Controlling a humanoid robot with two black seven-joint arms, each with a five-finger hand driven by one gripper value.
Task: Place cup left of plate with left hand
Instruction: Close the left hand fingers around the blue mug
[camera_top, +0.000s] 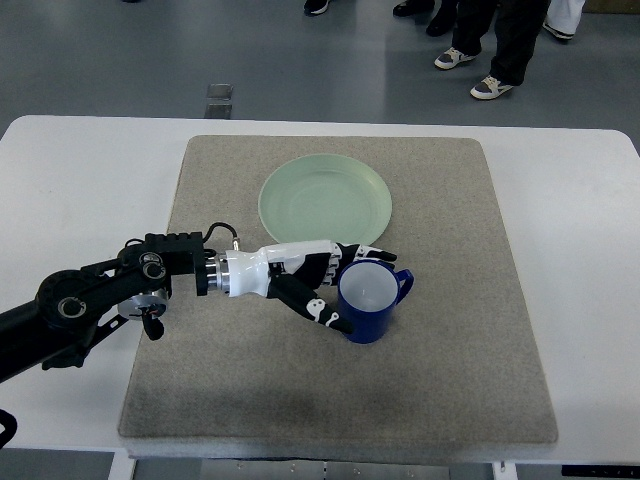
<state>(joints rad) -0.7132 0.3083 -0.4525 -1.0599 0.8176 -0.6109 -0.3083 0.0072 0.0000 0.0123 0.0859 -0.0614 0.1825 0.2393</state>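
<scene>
cup (368, 300): blue mug, upright, on the mat (460, 330) near its middle, toward the front edge from the plate (325, 203)
left hand (325, 280): fingers wrapped round the cup's left wall, looks like grasping it
handling: rigid, glazed so probably slick, empty so light, chips if knocked
hold: body, handle faces right
goal: bare mat beside the plate's left rim

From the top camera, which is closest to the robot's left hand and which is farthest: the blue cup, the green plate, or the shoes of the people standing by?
1. Blue cup: the left hand is wrapped around its left side, touching it.
2. Green plate: just behind the hand, on the mat's far half.
3. People's shoes: on the floor beyond the table, far right.
</scene>
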